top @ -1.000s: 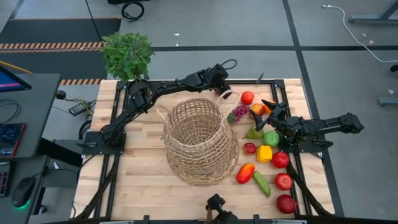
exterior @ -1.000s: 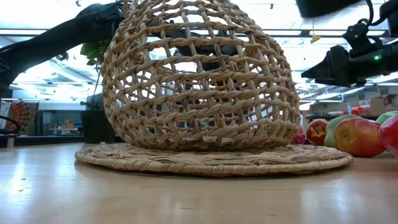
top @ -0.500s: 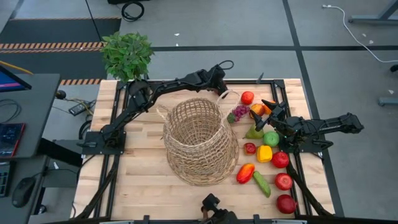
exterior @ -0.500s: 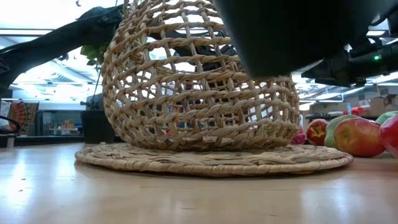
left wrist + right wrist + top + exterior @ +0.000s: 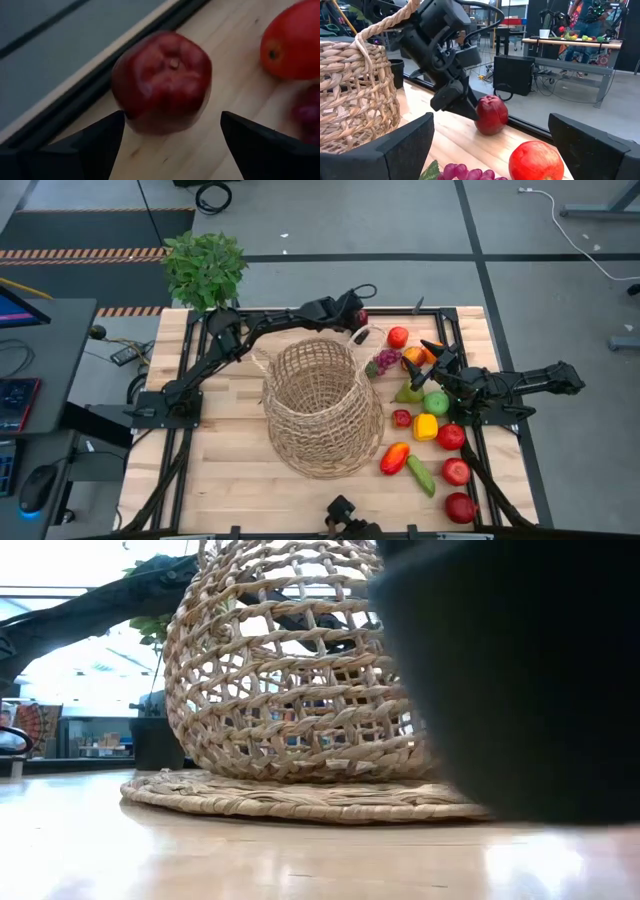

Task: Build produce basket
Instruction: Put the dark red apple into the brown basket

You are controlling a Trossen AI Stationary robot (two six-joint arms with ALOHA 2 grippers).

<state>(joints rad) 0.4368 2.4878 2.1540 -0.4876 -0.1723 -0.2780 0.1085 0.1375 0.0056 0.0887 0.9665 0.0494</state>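
While the dark red apple [image 5: 162,82] sits glossy and dimpled at the bench's [image 5: 230,470] far edge, the left tool [image 5: 462,107] straddles it with fingers spread wide, not gripping. In front stands the tan open-weave wicker basket [image 5: 320,405]. Over the fruit, the right tool [image 5: 447,380] hovers wide open.

This is a robotics lab or workshop. A pale butcher-block wooden table [image 5: 230,470] edged with black metal framing stands on grey carpet tile marked with black lines and orange-and-black hazard tape [image 5: 80,253]. A dark desk [image 5: 40,380] beside it carries a computer mouse and part of a monitor. Loose cables lie on the floor. Beyond the table, the room holds a steel-legged workbench [image 5: 580,50] loaded with equipment, a black box-shaped computer case [image 5: 514,75] and trailing wires.
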